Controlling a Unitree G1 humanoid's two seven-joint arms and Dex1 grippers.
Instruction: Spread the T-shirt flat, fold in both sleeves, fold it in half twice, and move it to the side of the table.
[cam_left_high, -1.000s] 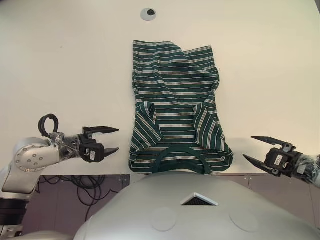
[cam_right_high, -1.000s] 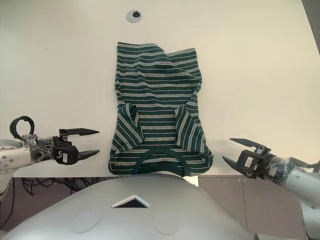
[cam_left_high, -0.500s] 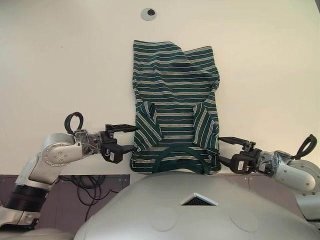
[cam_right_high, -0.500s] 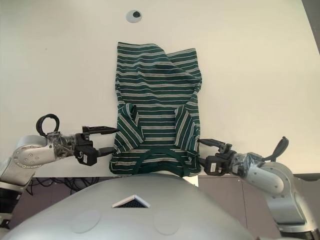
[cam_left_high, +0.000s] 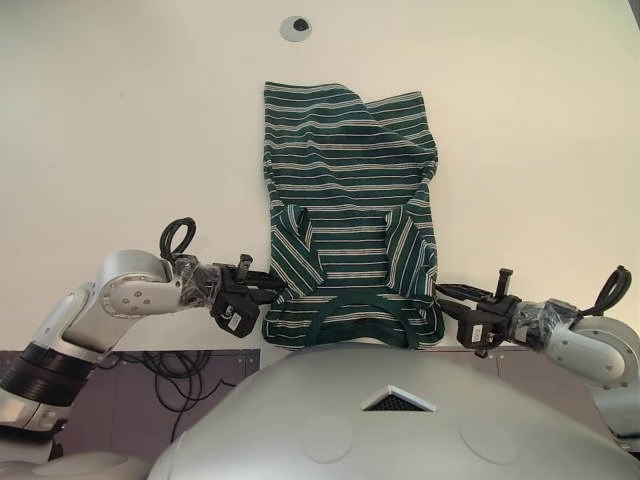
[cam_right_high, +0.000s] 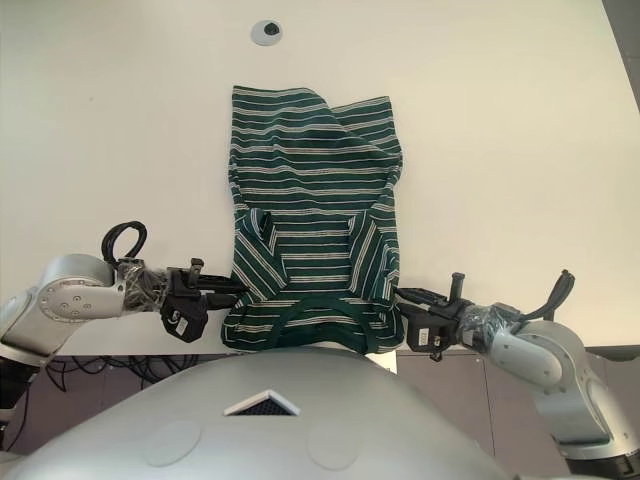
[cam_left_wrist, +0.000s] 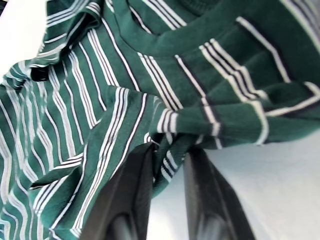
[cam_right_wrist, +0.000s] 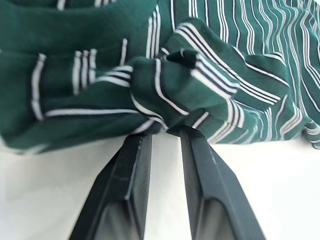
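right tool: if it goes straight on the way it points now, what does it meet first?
The T-shirt: the right tool points straight into the bunched fold at its near corner and sits right at the cloth's edge.

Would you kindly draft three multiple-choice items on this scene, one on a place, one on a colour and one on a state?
1. Where does the small round disc lie?
A. Beyond the far edge of the T-shirt
B. On top of the T-shirt
C. Right beside the collar

2. What colour is the T-shirt?
A. Plain red
B. Yellow with black dots
C. Dark green with pale stripes

3. How is the left claw?
A. Wide open, far from the cloth
B. Closed on the T-shirt's near corner
C. Holding the disc

Answers:
1 A, the disc sits apart from the cloth, past its far hem.
2 C, the head views show green cloth with pale stripes.
3 B, the left wrist view shows cloth pinched between its fingers.
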